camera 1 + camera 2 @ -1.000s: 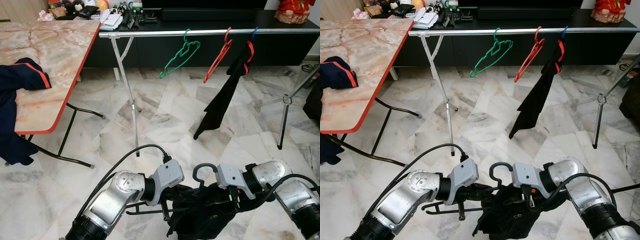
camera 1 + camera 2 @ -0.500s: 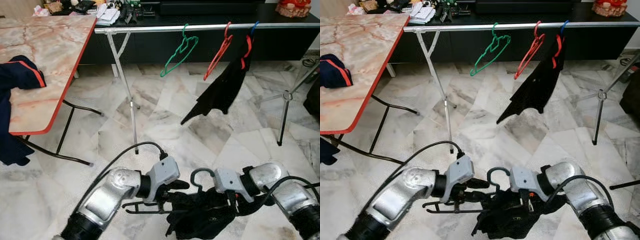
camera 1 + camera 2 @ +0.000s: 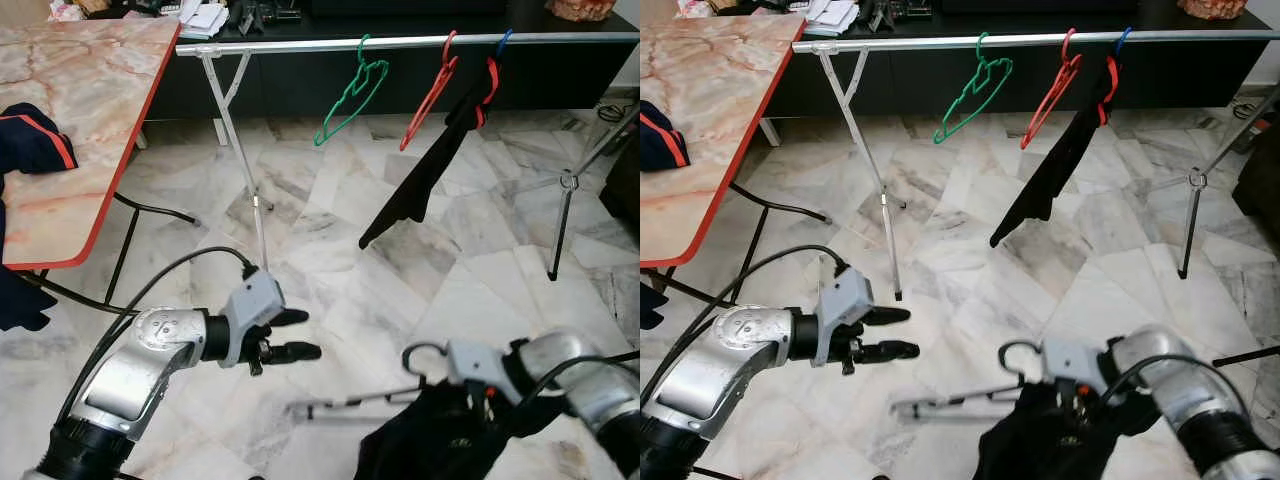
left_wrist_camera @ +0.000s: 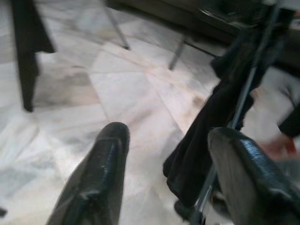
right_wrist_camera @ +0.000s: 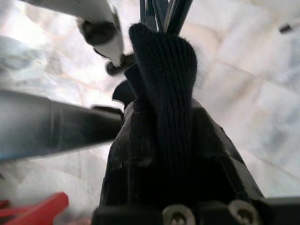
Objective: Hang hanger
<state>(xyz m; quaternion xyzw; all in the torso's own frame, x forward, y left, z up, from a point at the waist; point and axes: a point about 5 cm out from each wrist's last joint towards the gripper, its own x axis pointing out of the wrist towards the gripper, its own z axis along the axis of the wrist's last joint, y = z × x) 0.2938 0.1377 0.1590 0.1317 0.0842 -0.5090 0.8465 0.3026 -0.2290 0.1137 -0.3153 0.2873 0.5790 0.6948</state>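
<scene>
in the eye views the left gripper [image 3: 296, 335] has let go of the hanger [image 3: 425, 372] since half a second ago and drawn off to the left; its fingers are now spread and empty, well apart from the garment [image 3: 440, 440]. the right gripper [image 3: 1072, 390] alone now carries the load, low over the floor [image 3: 330, 250] and far below the rail [image 3: 400, 43]. the hanger's hook curls up just beside that gripper, and its bar sticks out leftward, blurred. this looks like a hand-off completed: the right arm should next lift the hook to the rail, where a free stretch lies between the green hanger [image 3: 350, 90] and the rail's left leg. the camera has also tipped, so the rail sits higher in frame.

in the left wrist view the two fingers [image 4: 101, 164] stand wide apart with nothing between them; beyond them the garment and a thin hanger bar are smeared by motion.

in the right wrist view the fingers are pressed onto a fold of black knit with hanger wires beside it; whether they pinch the hanger itself or just cloth is hidden. the right gripper's fingertips are buried in fabric in the eye views too.
</scene>
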